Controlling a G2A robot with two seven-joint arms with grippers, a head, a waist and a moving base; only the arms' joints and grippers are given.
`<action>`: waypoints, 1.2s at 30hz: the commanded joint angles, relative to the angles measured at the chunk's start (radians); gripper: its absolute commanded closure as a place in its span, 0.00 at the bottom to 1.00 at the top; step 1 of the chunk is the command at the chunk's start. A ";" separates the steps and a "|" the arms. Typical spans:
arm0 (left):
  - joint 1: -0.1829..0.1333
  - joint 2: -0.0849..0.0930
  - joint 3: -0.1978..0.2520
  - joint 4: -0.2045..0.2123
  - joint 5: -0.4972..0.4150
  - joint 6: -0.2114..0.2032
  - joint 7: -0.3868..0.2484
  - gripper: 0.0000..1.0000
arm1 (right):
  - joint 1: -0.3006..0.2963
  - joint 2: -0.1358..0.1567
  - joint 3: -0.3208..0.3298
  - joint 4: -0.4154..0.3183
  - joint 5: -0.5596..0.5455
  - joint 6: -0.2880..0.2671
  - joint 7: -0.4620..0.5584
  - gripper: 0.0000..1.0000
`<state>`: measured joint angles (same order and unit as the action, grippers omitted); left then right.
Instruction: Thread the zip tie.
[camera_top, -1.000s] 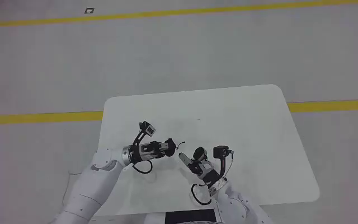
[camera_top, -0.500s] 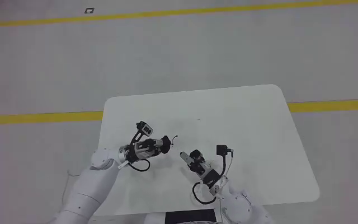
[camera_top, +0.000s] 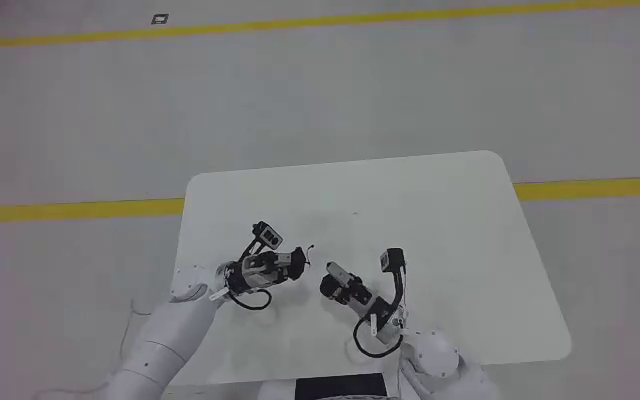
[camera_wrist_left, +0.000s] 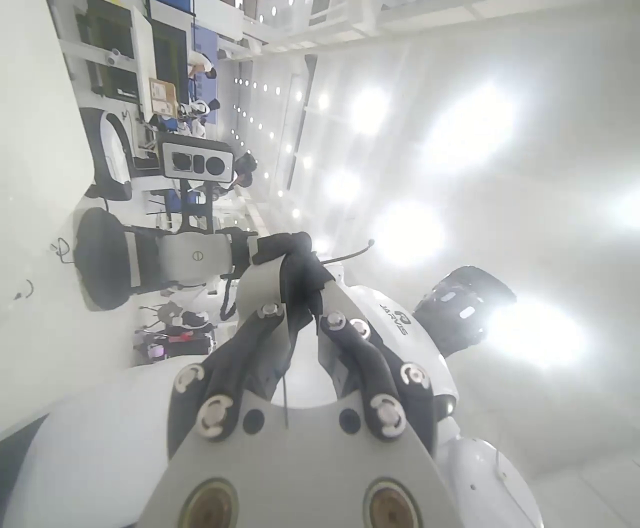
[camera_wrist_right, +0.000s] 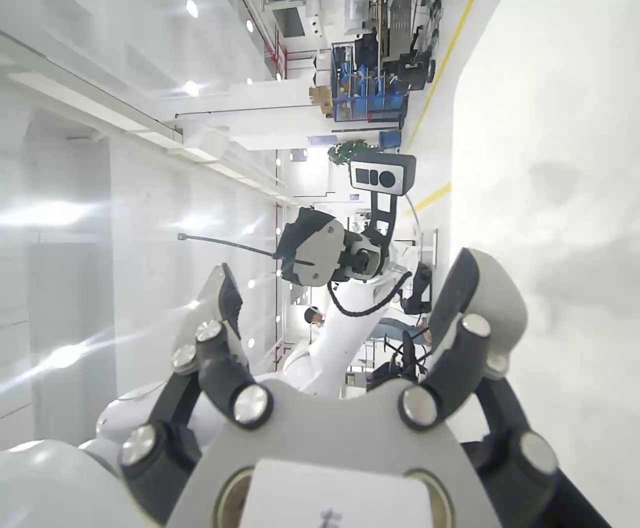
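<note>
A thin black zip tie (camera_top: 310, 249) is pinched in my left gripper (camera_top: 298, 262), which is shut on it above the white table (camera_top: 450, 200). In the left wrist view the zip tie (camera_wrist_left: 350, 256) juts past the closed fingertips of the left gripper (camera_wrist_left: 296, 260), its small head at the far end and its tail trailing back toward the wrist. My right gripper (camera_top: 326, 287) hangs open a short way to the right, facing the left one. In the right wrist view the right gripper (camera_wrist_right: 345, 286) stands wide apart with nothing between its fingers, and the zip tie (camera_wrist_right: 225, 243) sticks out of the left gripper (camera_wrist_right: 289, 256) beyond.
The white table's bare top (camera_wrist_right: 550, 150) spreads out around both arms. Yellow floor lines (camera_top: 90, 210) run behind and beside it.
My left gripper has pulled back slightly to the left with the zip tie. My right wrist has turned so its gripper now faces the left one.
</note>
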<state>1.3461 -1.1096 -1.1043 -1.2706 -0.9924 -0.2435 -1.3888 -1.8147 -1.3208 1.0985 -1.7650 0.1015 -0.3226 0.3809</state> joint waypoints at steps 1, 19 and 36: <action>0.006 -0.001 0.005 -0.009 -0.015 0.021 0.020 1.00 | 0.000 0.000 -0.001 0.000 0.004 0.002 -0.001 0.00; -0.020 0.031 0.030 0.041 0.037 -0.050 -0.001 1.00 | 0.059 0.002 -0.017 0.064 0.486 0.090 0.216 0.00; -0.012 0.029 0.036 0.014 0.023 -0.073 0.015 1.00 | 0.068 0.003 -0.033 0.075 0.516 0.077 0.209 0.00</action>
<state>1.3351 -1.0796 -1.0689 -1.2540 -0.9570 -0.3172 -1.3647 -1.7465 -1.3181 1.0653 -1.6899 0.6183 -0.2447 0.5897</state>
